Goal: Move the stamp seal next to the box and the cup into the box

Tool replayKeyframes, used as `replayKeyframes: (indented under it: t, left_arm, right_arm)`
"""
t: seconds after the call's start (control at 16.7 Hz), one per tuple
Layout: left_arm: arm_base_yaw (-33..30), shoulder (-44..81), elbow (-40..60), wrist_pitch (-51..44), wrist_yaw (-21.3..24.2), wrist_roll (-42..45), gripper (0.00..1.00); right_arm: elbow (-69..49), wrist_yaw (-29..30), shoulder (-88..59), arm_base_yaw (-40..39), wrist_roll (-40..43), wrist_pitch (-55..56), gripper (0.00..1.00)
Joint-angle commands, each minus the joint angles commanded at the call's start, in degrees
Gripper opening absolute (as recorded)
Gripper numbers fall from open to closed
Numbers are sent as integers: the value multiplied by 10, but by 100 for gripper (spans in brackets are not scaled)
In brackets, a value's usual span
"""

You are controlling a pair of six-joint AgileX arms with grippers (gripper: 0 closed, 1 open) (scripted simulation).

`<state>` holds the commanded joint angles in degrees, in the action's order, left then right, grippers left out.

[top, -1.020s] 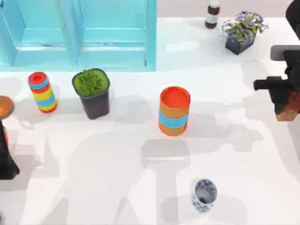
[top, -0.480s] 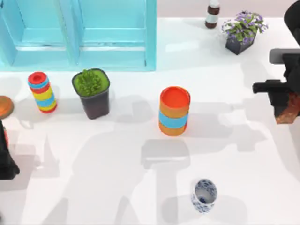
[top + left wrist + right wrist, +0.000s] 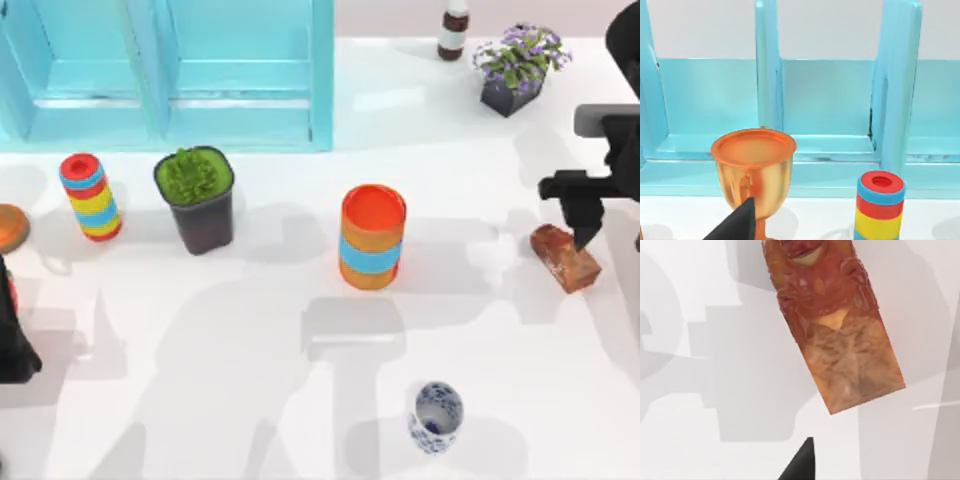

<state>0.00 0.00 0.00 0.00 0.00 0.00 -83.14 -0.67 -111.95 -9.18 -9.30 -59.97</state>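
Stamp seal point(image 3: 565, 258) lies on its side on the counter point(image 3: 250, 400) at the right, free of my right end effector point(image 3: 582, 205), open just above it. Cup point(image 3: 435, 416) stands near the front edge. Left end effector point(image 3: 12, 340) parked far left, grip state unclear.

Overhead view of table point(image 3: 300, 400); wrist views close, right one straight down

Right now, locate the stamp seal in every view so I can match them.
Top view: the stamp seal lies on its side near the table's right edge, just below the right gripper.
Left wrist view: not in it.
Right wrist view: stamp seal lying on the white table.
Shared landmark: the seal's carved end.
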Motion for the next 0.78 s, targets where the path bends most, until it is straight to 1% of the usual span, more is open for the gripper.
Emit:
replayKeyframes:
  t: [0.06, 0.12, 0.66, 0.78]
  left_arm:
    - [0, 0, 0, 0, 0, 0, 100]
    - [0, 0, 0, 0, 0, 0, 100]
    - [0, 0, 0, 0, 0, 0, 100]
    - [0, 0, 0, 0, 0, 0, 100]
  right_arm:
    - [0, 0, 0, 0, 0, 0, 98]
    - [0, 0, 0, 0, 0, 0, 100]
    - [-2, 0, 0, 0, 0, -1, 100]
    - [-22, 1, -1, 1, -2, -21, 100]
